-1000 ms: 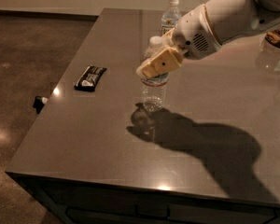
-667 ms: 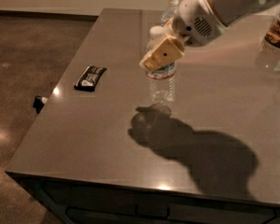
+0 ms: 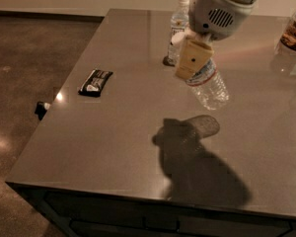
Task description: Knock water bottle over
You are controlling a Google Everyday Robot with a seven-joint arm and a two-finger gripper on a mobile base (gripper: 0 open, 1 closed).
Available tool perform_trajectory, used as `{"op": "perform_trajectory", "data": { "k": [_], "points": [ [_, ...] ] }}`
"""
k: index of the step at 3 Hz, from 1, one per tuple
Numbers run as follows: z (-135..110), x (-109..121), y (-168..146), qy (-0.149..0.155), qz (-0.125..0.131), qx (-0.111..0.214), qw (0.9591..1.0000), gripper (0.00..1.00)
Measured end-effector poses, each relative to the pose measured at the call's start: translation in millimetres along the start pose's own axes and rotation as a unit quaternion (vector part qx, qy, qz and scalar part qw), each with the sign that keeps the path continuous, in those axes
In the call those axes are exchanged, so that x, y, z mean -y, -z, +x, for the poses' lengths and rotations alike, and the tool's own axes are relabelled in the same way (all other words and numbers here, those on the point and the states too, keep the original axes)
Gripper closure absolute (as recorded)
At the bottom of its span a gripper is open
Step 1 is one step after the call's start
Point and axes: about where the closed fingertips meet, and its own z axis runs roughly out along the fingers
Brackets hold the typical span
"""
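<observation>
Camera view: a grey tabletop [image 3: 113, 147] seen from above. The robot's gripper [image 3: 191, 59] hangs over the table's far middle, its tan fingers [image 3: 193, 57] pinching the water bottle [image 3: 208, 85] near its neck. The bottle is tilted steeply, base toward the lower right, apart from its shadow on the table. Behind it stands a second clear bottle [image 3: 179, 15]. A dark snack bar [image 3: 95, 82] lies well to the left. A glass jar [image 3: 292, 33] stands at the right edge.

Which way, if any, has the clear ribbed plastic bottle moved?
Yes. The ribbed bottle tilted rightward, away from the black snack packet; gripper at its neck.
</observation>
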Motion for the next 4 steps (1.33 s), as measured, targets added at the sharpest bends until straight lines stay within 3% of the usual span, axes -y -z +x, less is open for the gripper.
{"op": "perform_trajectory", "data": {
  "k": [1, 2, 3, 4],
  "points": [
    [35.9, 18.9, -24.3, 0.042, 0.012, -0.116, 0.9923, 1.0],
    [49.7, 30.3, -50.8, 0.074, 0.01, -0.176, 0.9816, 0.97],
    [59.6, 30.4, -78.8, 0.095, -0.003, -0.22, 0.9708, 0.67],
    [67.2, 21.0, -97.7, 0.102, -0.023, -0.235, 0.9664, 0.44]
  ]
}}
